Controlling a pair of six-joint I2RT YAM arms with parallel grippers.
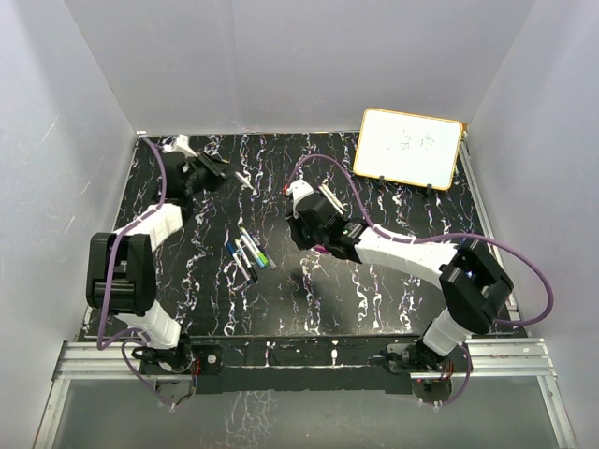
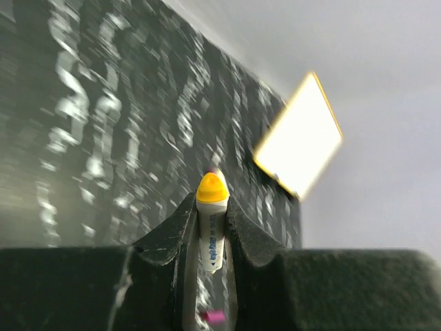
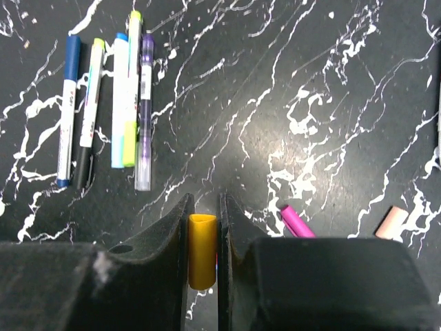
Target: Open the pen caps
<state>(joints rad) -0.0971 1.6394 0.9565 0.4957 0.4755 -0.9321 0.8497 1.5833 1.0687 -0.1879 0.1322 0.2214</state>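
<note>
A yellow-tipped pen (image 2: 211, 238) is clamped between the fingers of the left gripper (image 2: 210, 207). It is raised off the table (image 3: 331, 83) and held well beyond the row of pens (image 1: 248, 253), towards its far left. The right gripper (image 3: 204, 207) is closed on a yellow cap (image 3: 202, 252), low over the table just to the right of that row. Cap and pen are apart, so this pen is judged opened — the step in hand is the setting down of both pieces.

The cap is best released beside the pink cap (image 3: 296, 222) and the pale cap (image 3: 393, 222), which lie on the side of the right gripper away from the row. Loose caps would then be kept apart from the pens not yet opened. The cap should be lowered until it nearly touches the table before the fingers are parted, since a short cylinder is likely to roll. The open pen is best laid down clear of the row, with its tip off the other barrels. Five pens are counted in the row in the right wrist view, all capped as far as can be told.

Small blue print is seen on the held pen's barrel, and dark print on the barrels in the row — none of it can be read. Faint scribbles are seen on the whiteboard (image 1: 410, 148), well beyond the row to its right, and they cannot be made out either.
</note>
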